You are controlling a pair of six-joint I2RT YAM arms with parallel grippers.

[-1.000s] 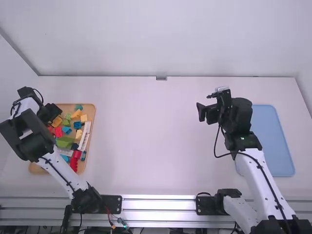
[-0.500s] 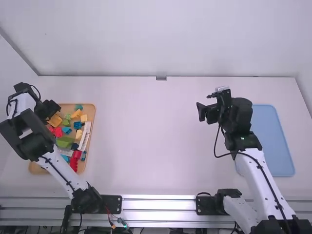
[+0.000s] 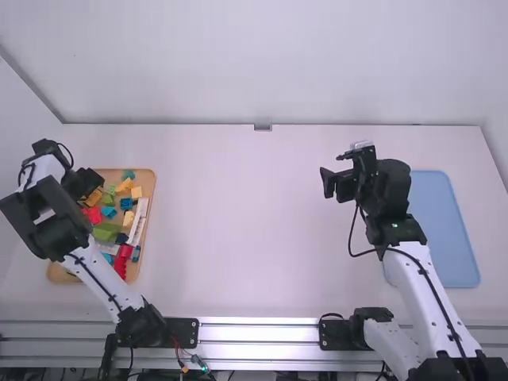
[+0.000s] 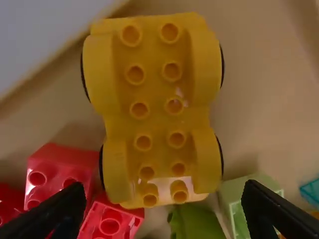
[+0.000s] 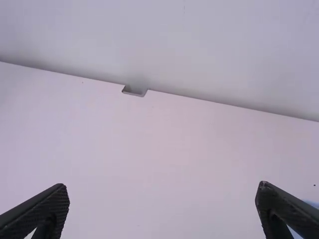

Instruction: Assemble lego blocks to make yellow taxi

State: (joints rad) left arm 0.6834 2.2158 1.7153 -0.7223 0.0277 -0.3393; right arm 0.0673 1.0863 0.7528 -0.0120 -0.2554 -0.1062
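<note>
The left gripper [image 4: 163, 186] has its fingers spread with nothing between them, and in the high view it has just shifted: half a second ago it sat a little farther out past the left side of the wooden tray [image 3: 149, 184], and now it has swung back in over the tray's far left corner, covering more of the orange-yellow piece there. That piece is probably the yellow car base [image 4: 158, 119], which lies in the tray, studs facing the left wrist camera and dark wheels at its sides. It isn't lined up between the fingertips yet, so the shift looks like fine aiming before a grasp, with the build itself still to start. Next the left gripper likely needs to centre on the base and lower. Crowding could spoil that: red blocks [image 4: 60, 172], a green block [image 4: 194, 221] and a pale green block [image 4: 249, 194] sit close to its near end, and a finger might land on one. The right gripper [image 5: 162, 185], fingers apart and empty, has kept its place well to the right of the tray.
</note>
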